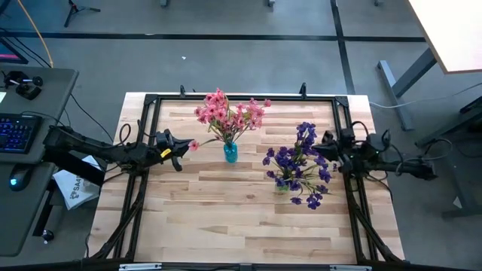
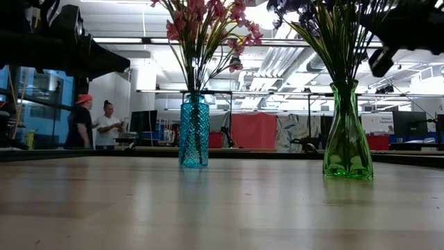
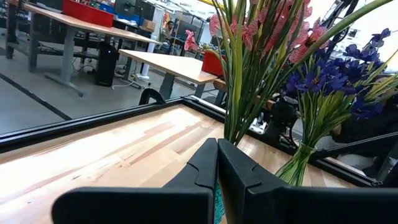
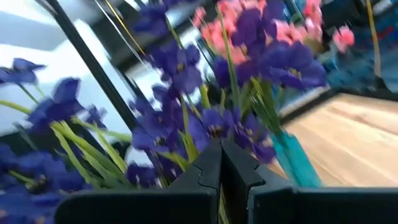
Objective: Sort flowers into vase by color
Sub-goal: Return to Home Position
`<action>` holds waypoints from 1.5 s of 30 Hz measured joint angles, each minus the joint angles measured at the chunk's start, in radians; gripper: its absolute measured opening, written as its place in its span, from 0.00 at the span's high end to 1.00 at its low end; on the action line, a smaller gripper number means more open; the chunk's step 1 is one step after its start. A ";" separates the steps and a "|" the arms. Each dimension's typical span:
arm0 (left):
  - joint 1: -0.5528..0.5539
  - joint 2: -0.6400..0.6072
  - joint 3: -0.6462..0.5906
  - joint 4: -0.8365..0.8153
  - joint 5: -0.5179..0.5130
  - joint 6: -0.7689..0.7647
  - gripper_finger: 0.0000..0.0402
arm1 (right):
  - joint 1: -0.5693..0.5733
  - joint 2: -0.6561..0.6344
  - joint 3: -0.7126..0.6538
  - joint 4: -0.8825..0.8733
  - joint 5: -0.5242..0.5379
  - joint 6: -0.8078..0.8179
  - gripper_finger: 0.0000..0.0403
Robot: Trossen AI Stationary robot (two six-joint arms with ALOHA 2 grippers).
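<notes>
Pink flowers stand by their stems in a blue glass vase at the table's far middle. One pink blossom leans out toward the left. Purple flowers stand in a green glass vase to the right of it. Both vases rest upright on their bases. My left gripper hangs level, left of the blue vase, with its tips beside the leaning blossom and its fingers shut. My right gripper reaches in from the right among the purple blossoms, also shut. My left gripper comes level from the table's left, and its shut tips end right at the leaning pink blossom; whether they touch it, I cannot tell. My right gripper comes level from the right, with its shut tips among the purple blossoms; whether it touches a stem or a blossom, I cannot tell.
A black frame runs around the wooden table. The near half of the tabletop is bare wood. A desk with a keyboard stands off the left side. Two people stand far back in the room.
</notes>
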State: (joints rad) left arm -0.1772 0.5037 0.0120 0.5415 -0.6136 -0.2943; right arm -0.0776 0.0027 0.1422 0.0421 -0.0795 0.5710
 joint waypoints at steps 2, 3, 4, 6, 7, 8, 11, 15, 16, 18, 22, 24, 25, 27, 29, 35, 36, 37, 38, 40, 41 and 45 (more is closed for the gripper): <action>0.000 0.000 0.000 0.000 0.000 0.000 1.00 | 0.000 0.001 -0.054 0.123 0.000 0.005 1.00; 0.000 0.000 0.000 0.000 0.000 0.000 1.00 | 0.000 0.004 -0.077 0.175 0.000 0.008 1.00; 0.000 0.000 0.000 0.000 0.000 0.000 1.00 | 0.000 0.005 -0.095 0.217 0.000 0.010 1.00; 0.000 0.000 0.000 0.000 0.000 0.000 1.00 | 0.000 0.002 -0.130 0.274 0.000 0.028 1.00; 0.000 0.000 0.000 0.000 0.000 0.000 1.00 | 0.001 0.002 -0.132 0.274 0.000 0.032 1.00; 0.000 0.000 0.000 0.000 0.000 0.000 1.00 | 0.004 0.004 -0.132 0.265 0.000 0.032 1.00; 0.000 0.000 0.000 0.000 0.000 0.000 1.00 | 0.028 0.003 -0.132 0.262 0.001 0.011 1.00; 0.000 0.000 0.001 0.000 0.000 0.000 1.00 | 0.090 0.003 -0.132 0.262 0.037 -0.008 1.00; 0.000 0.000 0.001 0.000 0.000 0.000 1.00 | 0.111 0.003 -0.132 0.262 0.058 -0.025 1.00; 0.000 0.000 0.001 0.000 0.000 0.000 1.00 | 0.152 0.003 -0.132 0.258 0.113 -0.053 1.00; 0.000 0.000 0.001 0.000 0.000 0.000 1.00 | 0.224 0.003 -0.132 0.209 0.209 -0.127 1.00; 0.000 0.000 0.001 0.000 0.000 0.000 1.00 | 0.242 0.003 -0.132 0.162 0.246 -0.169 1.00; 0.000 0.000 0.001 0.000 0.000 0.000 1.00 | 0.246 0.003 -0.132 0.133 0.264 -0.182 1.00; 0.000 0.000 0.001 0.000 0.000 0.000 1.00 | 0.248 0.003 -0.132 0.074 0.288 -0.196 1.00; 0.000 0.000 0.001 0.000 0.000 0.000 1.00 | 0.249 0.003 -0.132 0.006 0.288 -0.217 1.00; 0.000 0.001 0.001 0.000 0.000 0.000 1.00 | 0.248 0.032 -0.132 0.000 0.280 -0.452 1.00; 0.000 0.001 0.001 0.000 0.000 0.000 1.00 | 0.248 0.035 -0.132 0.000 0.279 -0.505 1.00; 0.000 0.001 0.001 0.000 0.000 0.000 1.00 | 0.248 0.036 -0.132 0.000 0.278 -0.546 1.00; 0.000 0.001 0.001 0.000 0.000 0.000 1.00 | 0.248 0.036 -0.132 0.000 0.279 -0.578 1.00; 0.000 0.001 0.001 0.000 0.000 0.000 1.00 | 0.248 0.036 -0.132 0.000 0.279 -0.619 1.00; 0.000 0.001 0.001 0.000 0.000 0.000 1.00 | 0.248 0.036 -0.132 0.000 0.279 -0.630 1.00; 0.000 0.001 0.001 0.000 0.000 0.000 1.00 | 0.248 0.036 -0.132 0.000 0.279 -0.620 1.00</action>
State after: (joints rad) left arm -0.1776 0.5045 0.0128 0.5419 -0.6136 -0.2939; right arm 0.1703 0.0390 0.0105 0.0418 0.1991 -0.0486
